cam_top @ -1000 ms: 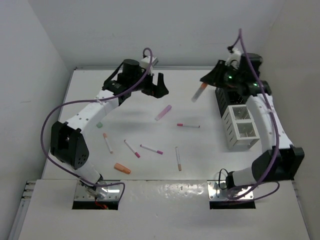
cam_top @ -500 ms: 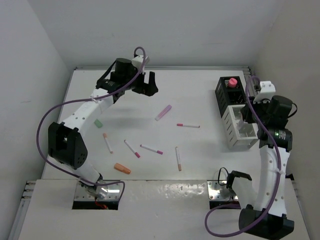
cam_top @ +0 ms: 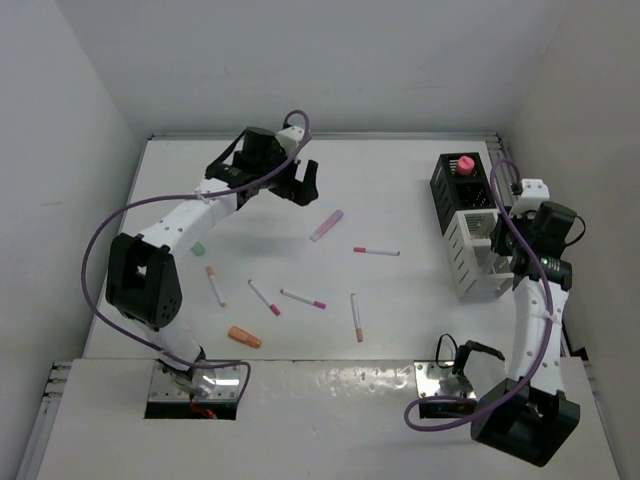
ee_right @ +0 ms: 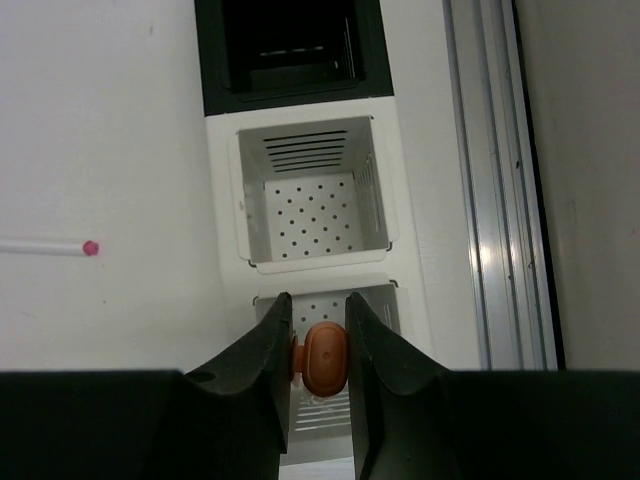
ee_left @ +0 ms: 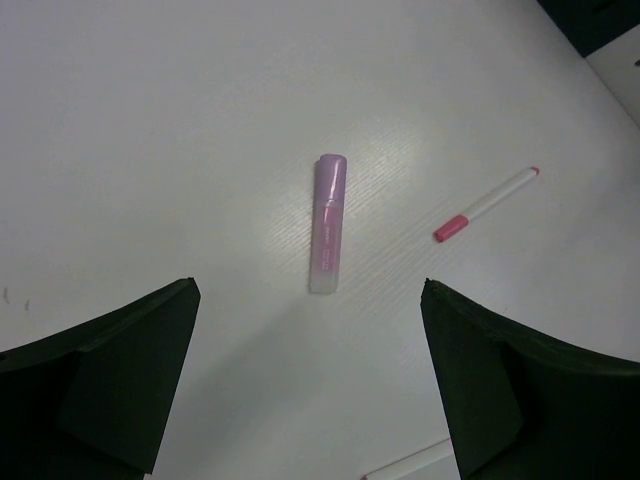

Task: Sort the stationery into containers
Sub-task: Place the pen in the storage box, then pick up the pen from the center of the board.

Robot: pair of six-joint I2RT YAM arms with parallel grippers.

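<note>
My right gripper is shut on a short orange piece, held over the nearer compartment of the white slatted rack. Beyond the rack stands the black holder, with a pink-and-maroon piece sticking out of it. My left gripper hangs open above the table, just short of a lilac piece. A white pen with a pink tip lies to the lilac piece's right. Several more white pens, another orange piece and a mint-green piece lie loose on the table.
The two containers stand end to end by the table's right edge, against a metal rail. White walls close in the back and both sides. The loose stationery is scattered over the table's middle and front left.
My right arm has pulled back from over the table to above the white rack. The orange piece it carried is still in its gripper. The left gripper shifted slightly.
</note>
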